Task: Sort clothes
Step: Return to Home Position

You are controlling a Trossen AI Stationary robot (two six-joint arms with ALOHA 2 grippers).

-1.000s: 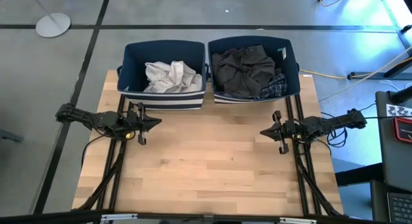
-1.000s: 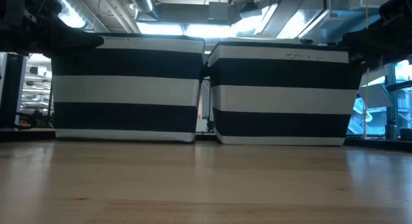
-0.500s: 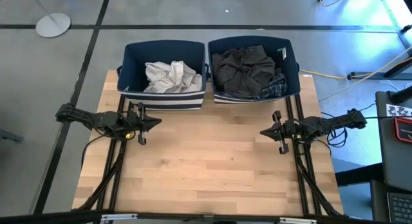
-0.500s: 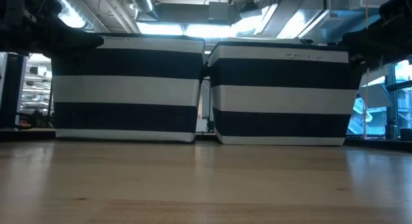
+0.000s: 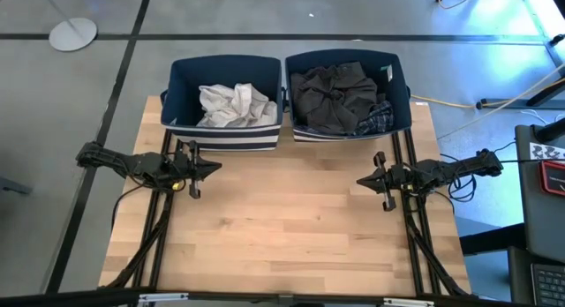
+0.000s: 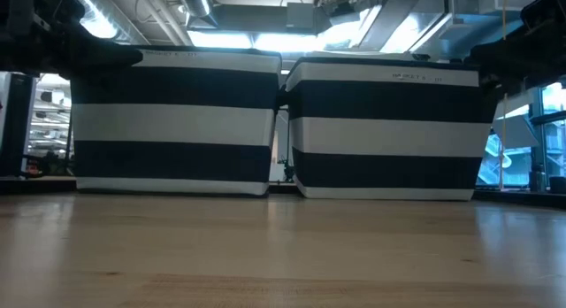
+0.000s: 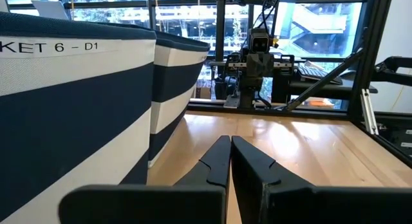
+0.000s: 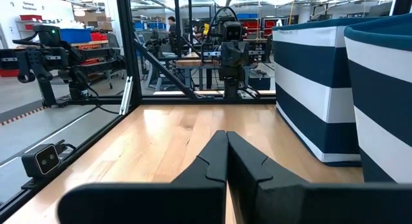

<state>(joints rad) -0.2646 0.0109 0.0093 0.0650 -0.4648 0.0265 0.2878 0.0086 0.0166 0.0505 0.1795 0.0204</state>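
The white garment (image 5: 231, 105) lies crumpled in the left navy bin (image 5: 225, 67). The dark grey garment (image 5: 331, 95) fills the right navy bin (image 5: 347, 58), with the blue-white plaid shirt (image 5: 378, 120) showing at its near right corner. The dark green garment is hidden. My left gripper (image 5: 214, 167) is shut and empty above the table's left side, in front of the left bin. My right gripper (image 5: 362, 180) is shut and empty above the table's right side, in front of the right bin. The two grippers point at each other.
The two striped bins (image 6: 172, 122) (image 6: 389, 127) stand side by side at the wooden table's far edge (image 5: 141, 122). Bare wood (image 5: 282, 228) lies between and in front of the grippers. Arm cables and frame rails run along both table sides.
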